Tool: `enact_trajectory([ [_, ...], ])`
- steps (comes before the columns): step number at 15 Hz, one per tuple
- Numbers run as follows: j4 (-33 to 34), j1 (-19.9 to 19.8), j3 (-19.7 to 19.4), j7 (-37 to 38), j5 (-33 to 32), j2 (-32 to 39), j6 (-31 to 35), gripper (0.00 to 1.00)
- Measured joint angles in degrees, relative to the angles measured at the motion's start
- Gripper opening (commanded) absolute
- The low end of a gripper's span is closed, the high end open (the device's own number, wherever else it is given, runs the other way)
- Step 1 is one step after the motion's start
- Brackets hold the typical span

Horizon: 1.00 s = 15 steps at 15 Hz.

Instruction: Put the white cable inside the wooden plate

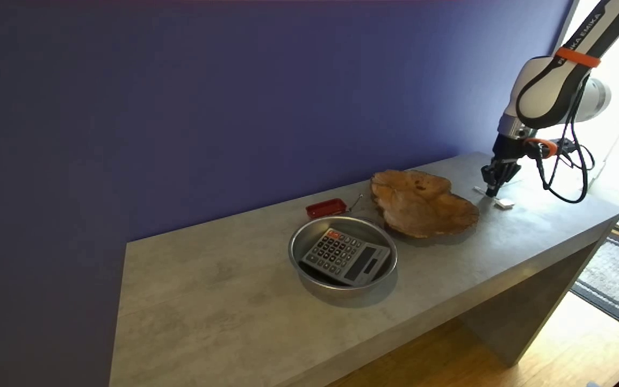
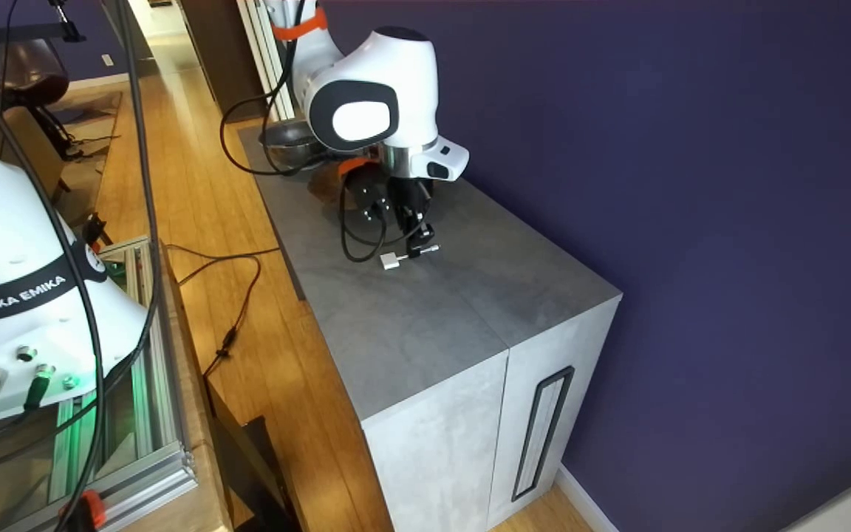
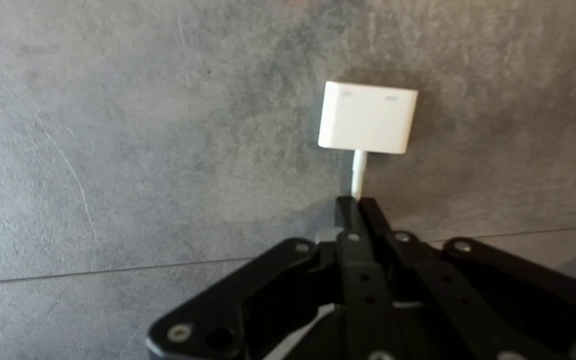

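The white cable [image 3: 368, 119] is a short thin cord with a flat white block at one end, lying at counter level; it also shows in both exterior views [image 1: 504, 203] [image 2: 390, 261]. My gripper [image 3: 357, 201] points down and its fingertips are closed around the cord beside the block; it shows in both exterior views [image 1: 491, 193] [image 2: 414, 253]. The cord's stretch between the fingers is hidden in the wrist view. The wooden plate [image 1: 422, 209] is a wavy tan-orange dish, empty, to the left of the gripper. In an exterior view the arm hides most of the plate [image 2: 328, 189].
A silver metal bowl [image 1: 331, 291] holding a grey calculator [image 1: 342, 255] stands beside the plate. A small red tray [image 1: 326, 208] lies behind the bowl near the purple wall [image 1: 234, 107]. The grey counter [image 2: 396, 332] has a front edge above the wooden floor.
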Motion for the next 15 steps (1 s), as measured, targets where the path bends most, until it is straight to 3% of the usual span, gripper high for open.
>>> enact_trajectory([
  [3, -2.1, 0.0, 1.4, 0.0, 0.9, -4.4, -0.4, 0.01],
  [8, -10.1, 3.4, 2.9, 0.2, 1.5, -19.4, -1.2, 0.01],
  [11, -13.7, 8.5, 5.0, 0.1, 3.2, -26.2, -3.3, 0.01],
  [15, -14.8, 17.1, 7.9, 1.1, 5.0, -28.7, -5.3, 0.01],
])
